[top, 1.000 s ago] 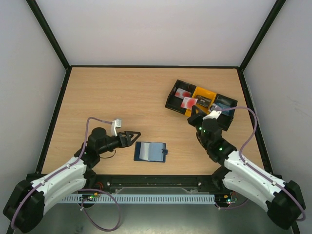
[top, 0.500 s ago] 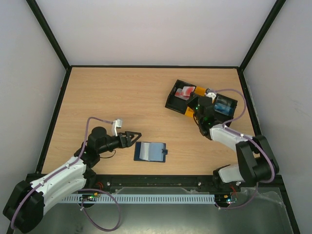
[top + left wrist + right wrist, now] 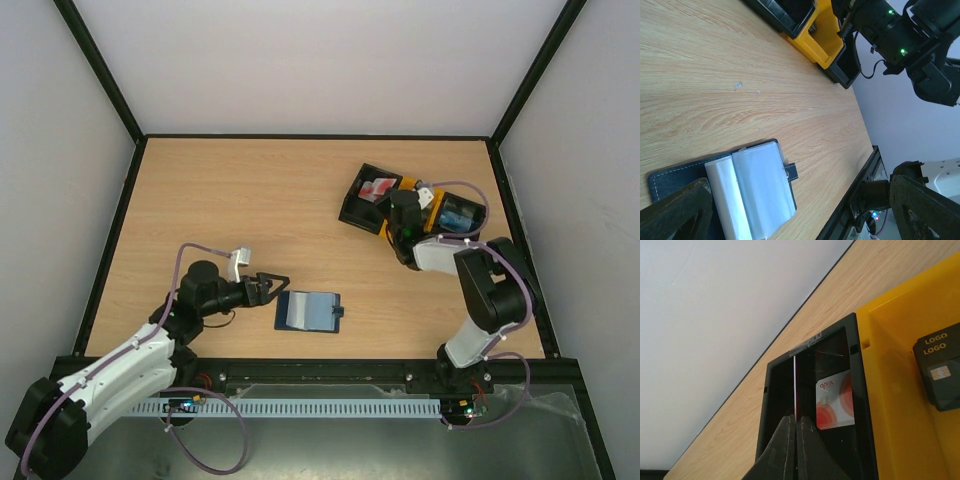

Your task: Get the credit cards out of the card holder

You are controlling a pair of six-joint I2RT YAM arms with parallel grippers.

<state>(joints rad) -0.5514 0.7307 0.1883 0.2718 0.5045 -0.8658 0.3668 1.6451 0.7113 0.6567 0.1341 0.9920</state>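
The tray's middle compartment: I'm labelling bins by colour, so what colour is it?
Yellow. The middle compartment shows best in the right wrist view.

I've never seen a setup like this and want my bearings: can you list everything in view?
table: one, light wood, under everything.
card holder: one, navy with pale pockets, lying open near the front edge.
tray: one, black with a yellow middle compartment, far right.
white-and-red card: one, flat in the tray's left black compartment.
black card: one, marked LOGO, in the yellow compartment.
thin card: one, edge-on, colour unclear, over the left black compartment.
bluish thing: one, right compartment, too small to identify.
arms: two, white and black, front corners.
left pincer: one, black, open, beside the card holder, apart.
right pincer: one, black, shut on the thin card.
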